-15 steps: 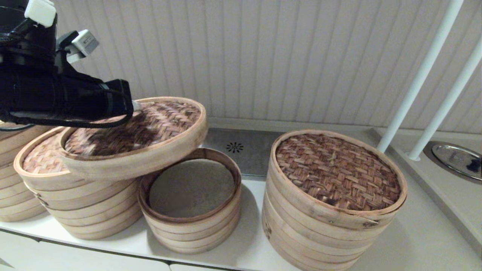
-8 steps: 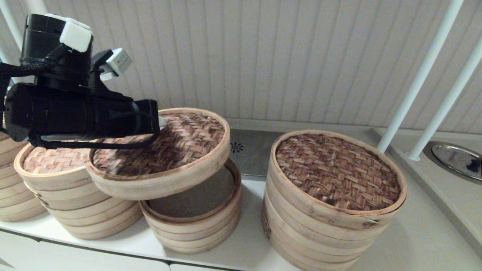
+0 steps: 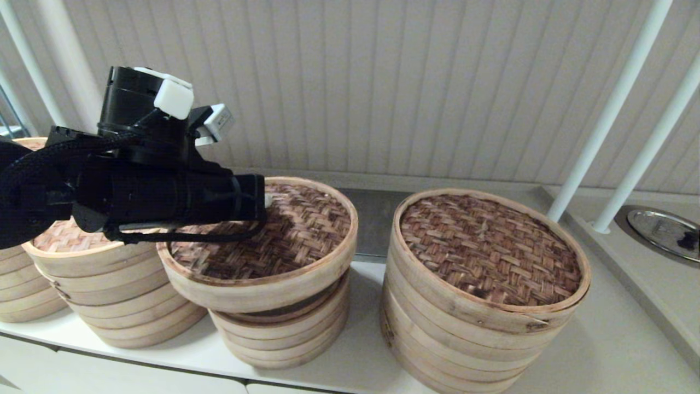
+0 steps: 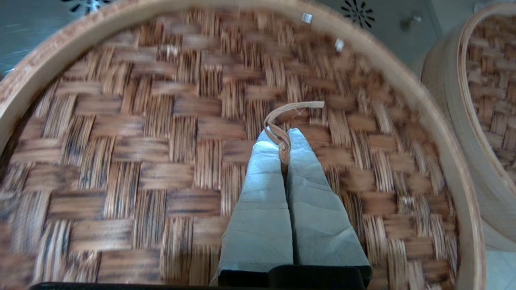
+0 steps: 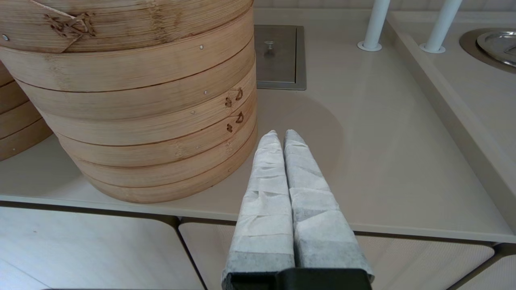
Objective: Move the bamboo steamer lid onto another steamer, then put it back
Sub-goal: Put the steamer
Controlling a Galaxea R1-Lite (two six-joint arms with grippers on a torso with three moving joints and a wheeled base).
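Note:
The bamboo steamer lid (image 3: 306, 230), dark reddish-brown weave in a pale rim, hangs slightly tilted just over the narrowest stack (image 3: 284, 334) at the middle of the counter. Whether it touches that stack's rim I cannot tell. My left gripper (image 4: 282, 135) is shut on the lid's small loop handle (image 4: 284, 114), and the arm reaches in from the left. The other steamer (image 3: 71, 241), with a light tan-pink woven top, stands to the left of the lid, partly behind my arm. My right gripper (image 5: 281, 135) is shut and empty, low by the counter's front edge beside the widest stack (image 5: 133, 100).
The widest stack with dark-brown weave (image 3: 486, 257) stands right of the lid. A further stack (image 3: 22, 295) sits at the far left. Two white poles (image 3: 612, 109) and a metal disc (image 3: 661, 232) are at the right; a drain plate (image 5: 278, 56) lies behind.
My left arm has carried the lid rightward and down, from over the tan-pink steamer to over the narrowest stack, whose open inside is now covered.

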